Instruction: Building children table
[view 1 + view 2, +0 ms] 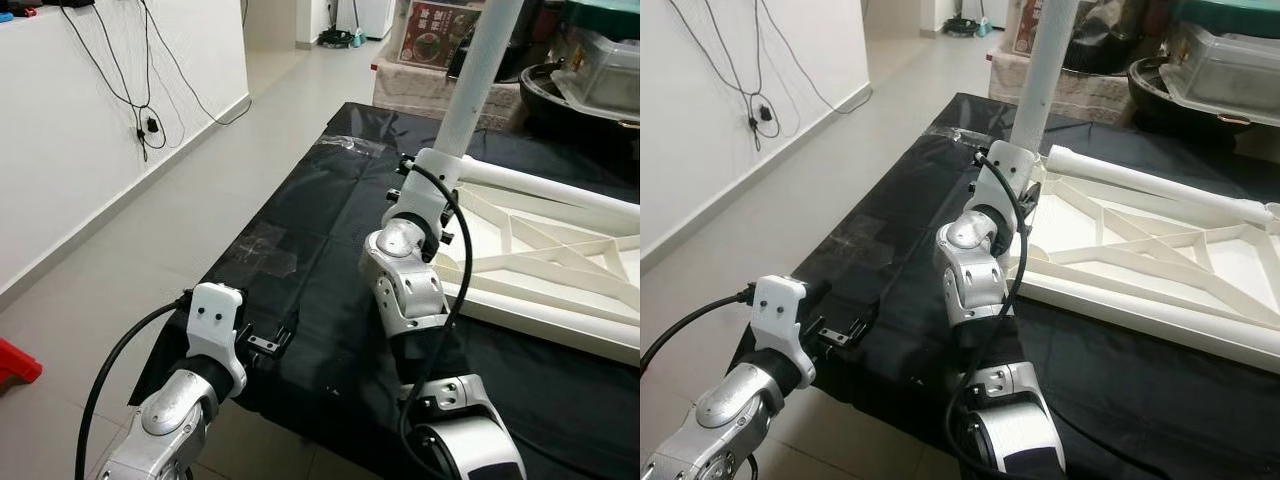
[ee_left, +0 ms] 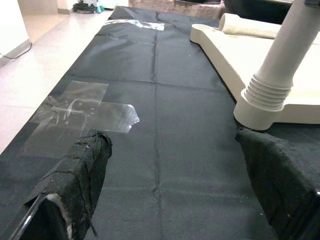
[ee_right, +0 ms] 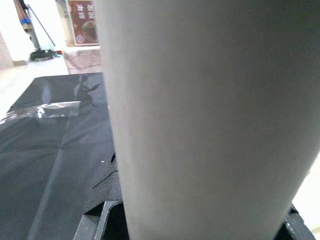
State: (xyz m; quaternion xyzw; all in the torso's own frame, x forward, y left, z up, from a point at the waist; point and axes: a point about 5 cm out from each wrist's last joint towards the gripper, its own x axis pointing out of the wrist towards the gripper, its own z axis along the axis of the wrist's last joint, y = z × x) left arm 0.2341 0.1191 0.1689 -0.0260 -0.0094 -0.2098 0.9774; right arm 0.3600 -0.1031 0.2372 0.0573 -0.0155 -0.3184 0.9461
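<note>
Our right hand (image 1: 440, 160) grips the white round plastic table leg (image 1: 478, 75), which stands upright at the near left corner of the upturned white ribbed plastic tabletop (image 1: 545, 255); the fingers themselves are hidden behind the wrist and the leg. Our left hand (image 2: 175, 195) hangs well above the black cloth-covered desk (image 1: 330, 230) near its front left edge, its two cloth-wrapped fingers (image 2: 82, 175) spread wide, holding nothing. Clear tape patches (image 2: 82, 112) lie glossy on the matte cloth. A second white leg (image 1: 1150, 180) lies along the tabletop's far rim. The upright leg's top is cut off.
</note>
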